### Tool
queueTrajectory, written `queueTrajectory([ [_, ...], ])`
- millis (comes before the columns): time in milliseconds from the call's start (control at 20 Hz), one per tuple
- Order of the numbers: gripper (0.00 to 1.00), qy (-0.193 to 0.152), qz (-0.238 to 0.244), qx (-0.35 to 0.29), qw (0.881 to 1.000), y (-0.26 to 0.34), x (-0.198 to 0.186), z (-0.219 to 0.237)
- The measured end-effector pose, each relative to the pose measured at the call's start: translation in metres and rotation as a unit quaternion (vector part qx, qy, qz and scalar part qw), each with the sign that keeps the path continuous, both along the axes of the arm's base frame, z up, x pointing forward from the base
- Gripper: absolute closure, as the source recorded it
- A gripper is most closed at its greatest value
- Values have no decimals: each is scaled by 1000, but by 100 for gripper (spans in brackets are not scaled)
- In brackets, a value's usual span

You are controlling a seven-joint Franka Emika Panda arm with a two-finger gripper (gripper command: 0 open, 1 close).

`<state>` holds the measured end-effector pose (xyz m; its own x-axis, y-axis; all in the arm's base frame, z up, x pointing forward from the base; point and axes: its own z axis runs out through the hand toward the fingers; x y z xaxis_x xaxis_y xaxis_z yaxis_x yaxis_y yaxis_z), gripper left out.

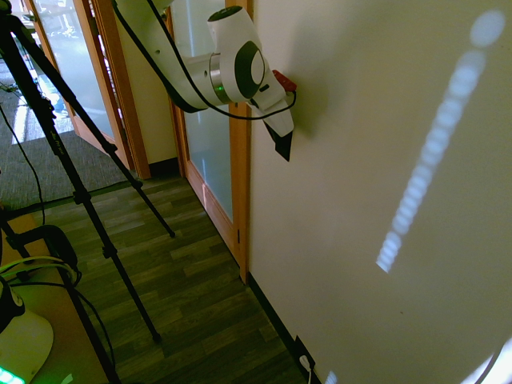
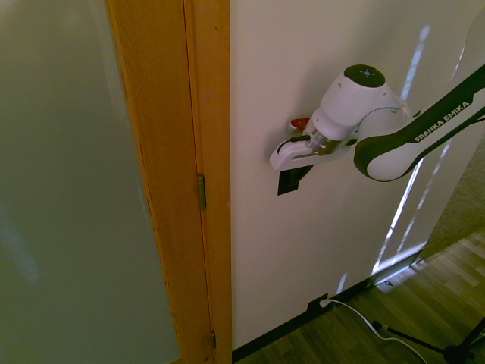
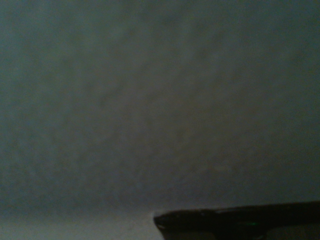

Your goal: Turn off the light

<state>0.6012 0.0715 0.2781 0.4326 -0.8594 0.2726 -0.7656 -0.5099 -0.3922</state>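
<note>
The arm reaches to the cream wall (image 1: 376, 144) just beside the wooden door frame (image 2: 204, 152), its jaws against the plaster; whether they are spread or pressed together cannot be told. In the second exterior view the small black switch plate (image 2: 292, 180) sits at frame centre, directly under the white hand and partly covered by it. In the first it shows upper centre (image 1: 283, 144). The black outlet plate (image 2: 314, 307) lies low on the wall, well apart. The wrist view shows dim, blurred wall and a dark edge at the bottom right.
</note>
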Motion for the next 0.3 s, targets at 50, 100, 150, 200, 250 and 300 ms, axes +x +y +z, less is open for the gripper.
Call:
queueTrajectory([
  [50, 0, -2, 10, 5, 1000, -3, -2, 0],
  [100, 0, -4, 20, 9, 1000, -5, -6, -1],
  [150, 0, -3, 27, 11, 1000, -6, -10, -2],
  [200, 0, 4, 31, 12, 999, -4, -18, -5],
  [250, 0, 15, 36, 13, 999, 0, -31, -10],
  [300, 0, 23, 43, 14, 999, 7, -44, -15],
])
